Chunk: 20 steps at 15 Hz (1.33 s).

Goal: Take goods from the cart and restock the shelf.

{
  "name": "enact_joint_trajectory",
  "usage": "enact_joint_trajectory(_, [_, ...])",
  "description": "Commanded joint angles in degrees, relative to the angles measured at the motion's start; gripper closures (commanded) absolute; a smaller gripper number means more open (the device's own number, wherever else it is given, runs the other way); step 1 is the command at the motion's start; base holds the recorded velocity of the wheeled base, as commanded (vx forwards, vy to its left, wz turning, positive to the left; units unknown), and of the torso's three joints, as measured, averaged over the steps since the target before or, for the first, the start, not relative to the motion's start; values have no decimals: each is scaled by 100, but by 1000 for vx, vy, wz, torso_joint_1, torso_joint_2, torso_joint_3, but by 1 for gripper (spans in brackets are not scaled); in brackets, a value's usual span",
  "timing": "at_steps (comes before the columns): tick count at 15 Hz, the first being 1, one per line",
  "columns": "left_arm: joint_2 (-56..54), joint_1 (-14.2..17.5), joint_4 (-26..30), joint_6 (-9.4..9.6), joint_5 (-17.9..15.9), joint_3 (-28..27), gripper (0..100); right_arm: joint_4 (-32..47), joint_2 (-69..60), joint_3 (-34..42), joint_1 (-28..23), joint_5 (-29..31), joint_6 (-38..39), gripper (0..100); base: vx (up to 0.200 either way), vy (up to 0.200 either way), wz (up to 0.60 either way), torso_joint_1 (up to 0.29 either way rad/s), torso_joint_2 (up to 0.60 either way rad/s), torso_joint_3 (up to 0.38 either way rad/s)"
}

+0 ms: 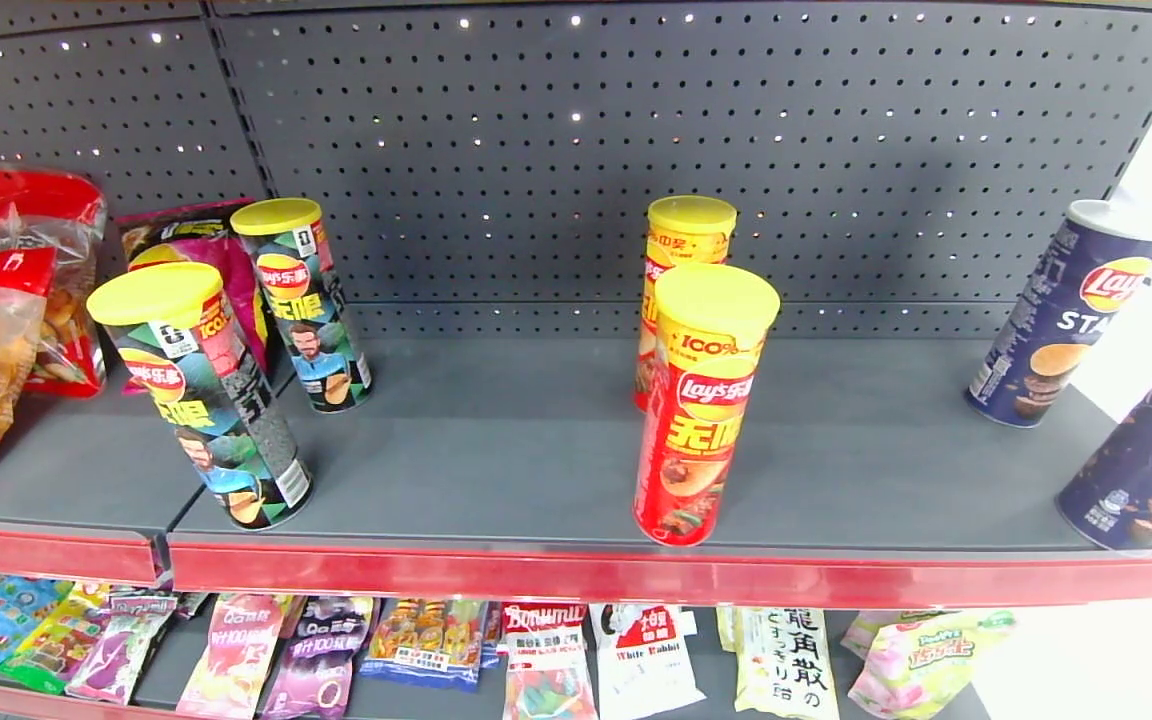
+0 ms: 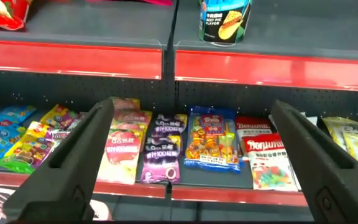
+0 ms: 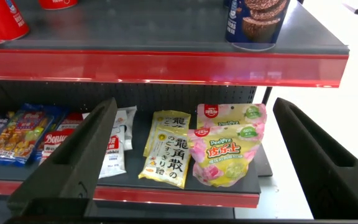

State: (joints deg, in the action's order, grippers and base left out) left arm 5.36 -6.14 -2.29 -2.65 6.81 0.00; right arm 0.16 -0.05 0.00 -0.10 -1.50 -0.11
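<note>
Both arms are held low and level, wrists aimed straight at the lower tier of the shelf (image 1: 576,575). The left gripper (image 2: 192,104) has its jaws spread wide with nothing between them, facing the candy packets (image 2: 166,149) that lie below a patterned chip can (image 2: 224,22). The right gripper (image 3: 196,102) is likewise wide and empty, facing that tier's right end, where a pink-green sweet bag (image 3: 225,152) lies under a dark blue chip can (image 3: 257,22). On the upper tier a red chip can (image 1: 701,400) stands upright mid-shelf near the front edge.
</note>
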Motion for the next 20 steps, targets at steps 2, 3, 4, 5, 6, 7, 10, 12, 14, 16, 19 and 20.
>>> enact_joint_trajectory(2, [17, -1, -17, 36, -40, 0, 0, 2, 5, 0, 1, -8, -7, 0, 0, 0, 0, 0, 0, 0])
enact_joint_trajectory(3, [26, -1, -17, 36, -49, 0, 0, 2, 5, 0, 1, -8, -7, 0, 0, 0, 0, 0, 0, 0])
enact_joint_trajectory(4, [26, -1, -8, 27, -75, 0, 0, 2, 5, 0, 1, -8, -7, 0, 0, 0, 0, 0, 0, 0])
enact_joint_trajectory(5, [26, -1, -8, 18, -154, 0, 0, 2, 5, 0, 1, -8, 2, 0, 0, 0, 0, 0, 0, 0])
enact_joint_trajectory(6, [17, -1, 115, 36, -585, 0, 0, 2, 5, 0, 1, -8, 29, 0, 0, 0, 0, 0, 0, 0])
enact_joint_trajectory(7, [17, -1, 273, 388, -989, -9, 0, 2, 5, 0, 1, -17, 11, 0, 0, 0, 0, 0, 0, 0])
enact_joint_trajectory(10, [17, -1, 264, 308, -954, 0, 0, -218, 655, -1143, 142, -413, 248, 0, 0, 0, 0, 0, 0, 0])
enact_joint_trajectory(12, [17, -1, 264, 308, -954, 0, 0, -200, 1596, -1986, 396, -764, 354, 0, 0, 0, 0, 0, 0, 0])
enact_joint_trajectory(14, [17, -1, 264, 308, -954, 0, 0, -200, 2650, -2558, 774, -1168, 20, 0, 0, 0, 0, 0, 0, 0])
enact_joint_trajectory(16, [17, -1, 264, 300, -954, 0, 0, -262, 3837, -2918, 1135, -1160, -358, 0, 0, 0, 0, 0, 0, 0])
enact_joint_trajectory(19, [17, -1, 264, 308, -954, 0, 0, -280, 4953, -3533, 1899, -1160, -385, 0, 0, 0, 0, 0, 0, 0])
enact_joint_trajectory(20, [17, -1, 264, 308, -954, 0, 0, -280, 5208, -3647, 2189, -1160, -385, 0, 0, 0, 0, 0, 0, 0])
